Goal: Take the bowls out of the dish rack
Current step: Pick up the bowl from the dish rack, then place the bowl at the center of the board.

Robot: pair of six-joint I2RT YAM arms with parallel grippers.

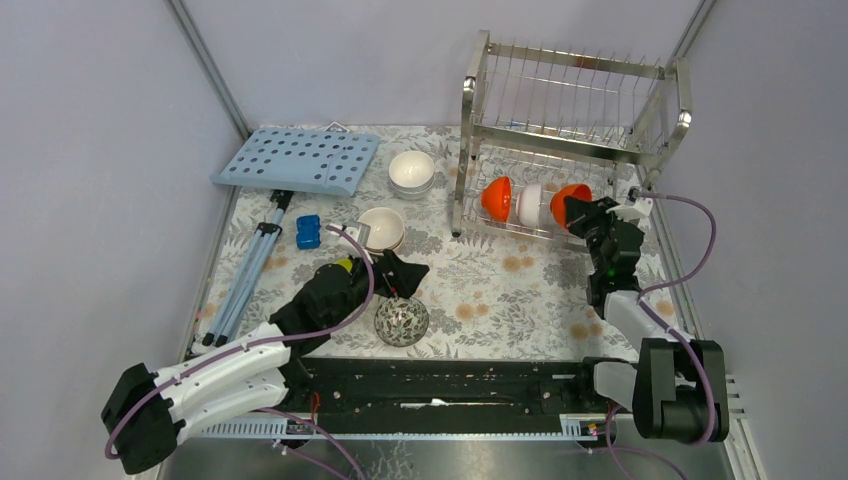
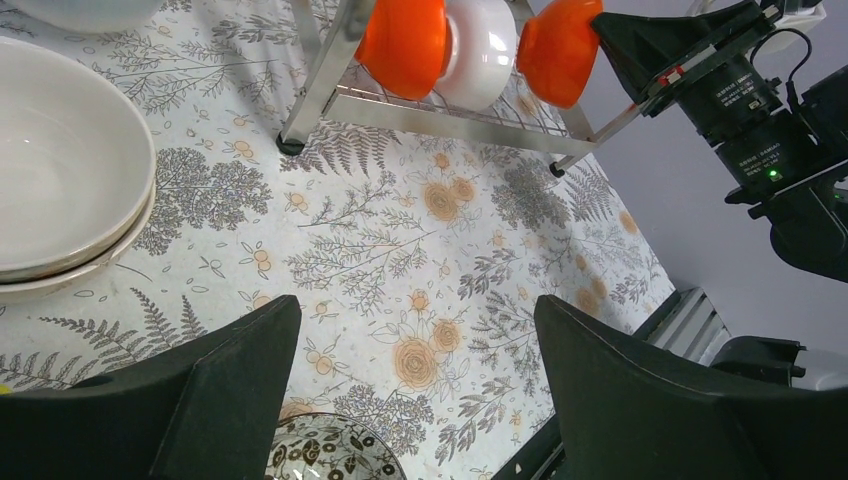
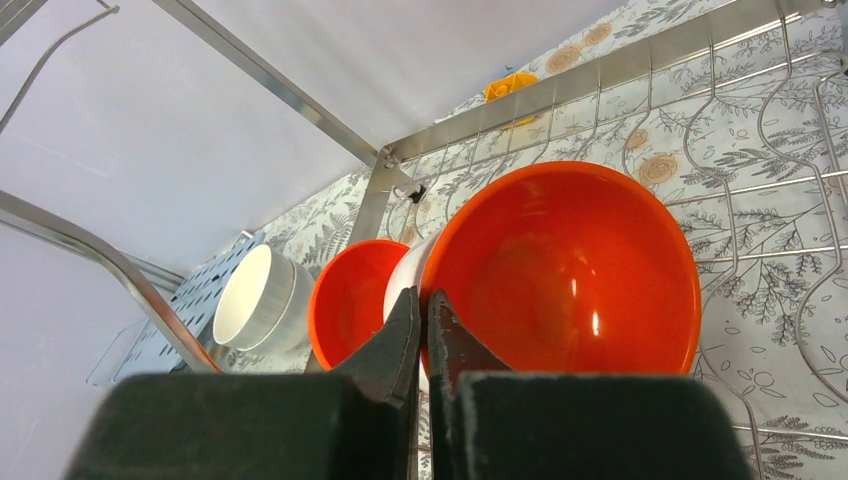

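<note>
1. The worktop [image 1: 500, 290], covered in a floral cloth, fills the middle of the top view between grey walls. Its widest open stretch lies at centre, between the things on the left and the rack on the right.
2. The dish rack [image 1: 468, 120] stands at the upper right, close to the back wall and the worktop's right edge. Three bowls stand on edge in its lower tier.
3. The left arm [image 1: 320, 300] reaches in from the lower left. Its jaws are spread wide and hold nothing, hanging well above the worktop, behind the speckled bowl [image 1: 402, 322] near the front edge.
4. The right arm [image 1: 612, 255] runs up along the right edge to the front of the rack's lower tier. Its jaws are pinched nearly together on the near rim of the right orange bowl [image 3: 570, 270].
5. A light-blue perforated board [image 1: 300, 160] lies tilted at the upper left, against the wall.
6. A folded tripod [image 1: 250, 265] lies along the left edge.
7. Beside the right orange bowl in the rack stand a white bowl [image 1: 530, 204] and then the left orange bowl [image 1: 496, 199], packed close together.
8. Stacked cream bowls [image 1: 381, 229] and stacked white bowls [image 1: 411, 171] sit on the worktop left of the rack, apart from it.
9. A blue block [image 1: 308, 232] lies just left of the cream bowls.
10. A yellow object [image 3: 510, 85] sits near the cream bowls.
</note>
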